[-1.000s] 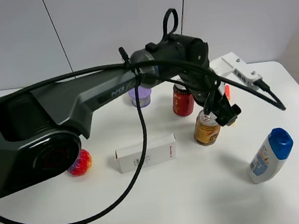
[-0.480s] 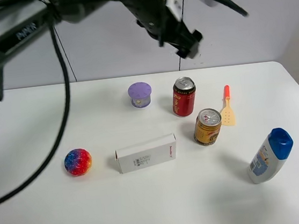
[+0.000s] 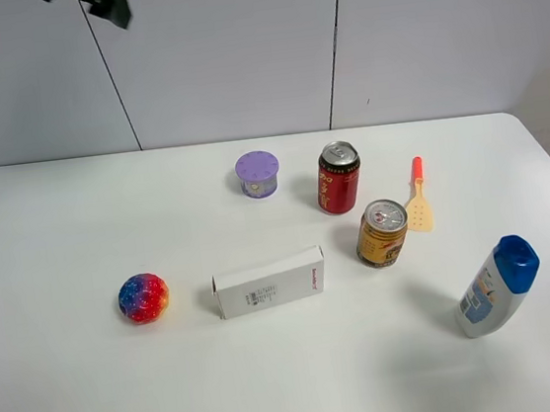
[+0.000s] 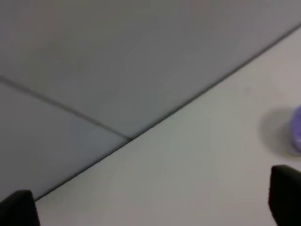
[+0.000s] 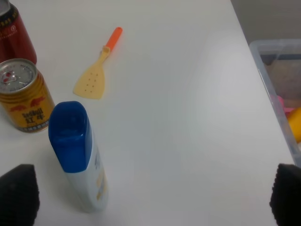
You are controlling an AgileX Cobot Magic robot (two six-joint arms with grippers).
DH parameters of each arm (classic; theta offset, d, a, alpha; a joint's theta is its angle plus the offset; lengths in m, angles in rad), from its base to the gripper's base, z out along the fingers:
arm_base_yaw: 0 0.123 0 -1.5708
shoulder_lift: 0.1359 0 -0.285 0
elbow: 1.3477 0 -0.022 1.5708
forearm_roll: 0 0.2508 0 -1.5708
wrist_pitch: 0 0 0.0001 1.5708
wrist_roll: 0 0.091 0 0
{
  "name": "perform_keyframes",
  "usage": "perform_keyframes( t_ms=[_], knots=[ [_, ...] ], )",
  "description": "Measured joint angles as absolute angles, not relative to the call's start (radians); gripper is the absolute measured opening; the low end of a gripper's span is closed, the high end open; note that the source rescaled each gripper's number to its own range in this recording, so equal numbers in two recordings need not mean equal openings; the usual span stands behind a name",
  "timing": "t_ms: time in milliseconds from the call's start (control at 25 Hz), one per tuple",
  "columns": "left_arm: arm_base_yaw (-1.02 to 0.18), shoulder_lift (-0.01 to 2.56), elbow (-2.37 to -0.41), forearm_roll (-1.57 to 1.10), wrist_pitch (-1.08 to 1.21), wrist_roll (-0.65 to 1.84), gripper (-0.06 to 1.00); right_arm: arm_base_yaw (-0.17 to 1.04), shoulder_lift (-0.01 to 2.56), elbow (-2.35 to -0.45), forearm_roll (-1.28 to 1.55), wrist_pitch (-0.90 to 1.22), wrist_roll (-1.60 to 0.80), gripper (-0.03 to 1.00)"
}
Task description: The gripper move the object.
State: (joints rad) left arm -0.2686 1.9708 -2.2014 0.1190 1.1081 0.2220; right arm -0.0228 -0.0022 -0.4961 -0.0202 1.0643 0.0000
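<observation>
One gold-yellow can (image 3: pixel 382 234) stands upright on the white counter (image 3: pixel 67 389), just in front of the taller red can (image 3: pixel 338 178), beside the yellow spatula (image 3: pixel 418 206). Left claw (image 4: pixel 150 202): tips spread wide, holding nothing, high off the counter. Right claw (image 5: pixel 153 197): likewise agape, empty, off to the near side of the blue-capped bottle (image 5: pixel 77 155).

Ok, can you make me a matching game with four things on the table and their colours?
Things:
1. ball
2. tall can
3. bottle cap
4. little tub

Colours:
A. blue
B. purple
C. rainbow
D. red

Pairs: 1-C, 2-D, 3-A, 4-B
</observation>
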Motion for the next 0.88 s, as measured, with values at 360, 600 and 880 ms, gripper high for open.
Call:
perform_keyframes(
  t_ms=[360,600,880],
  knots=[
    [0.01,1.737,-1.962,0.121,1.13,0.217,1.0,-0.023,-0.002,-0.496,-0.02,1.064,0.0,1.0],
    [0.041,1.417,-1.514,0.105,1.022,0.217,1.0,-0.023,-0.002,-0.496,-0.02,1.064,0.0,1.0],
    [0.041,0.988,-1.027,0.054,0.937,0.18,1.0,-0.023,-0.002,-0.496,-0.02,1.064,0.0,1.0]
  ],
)
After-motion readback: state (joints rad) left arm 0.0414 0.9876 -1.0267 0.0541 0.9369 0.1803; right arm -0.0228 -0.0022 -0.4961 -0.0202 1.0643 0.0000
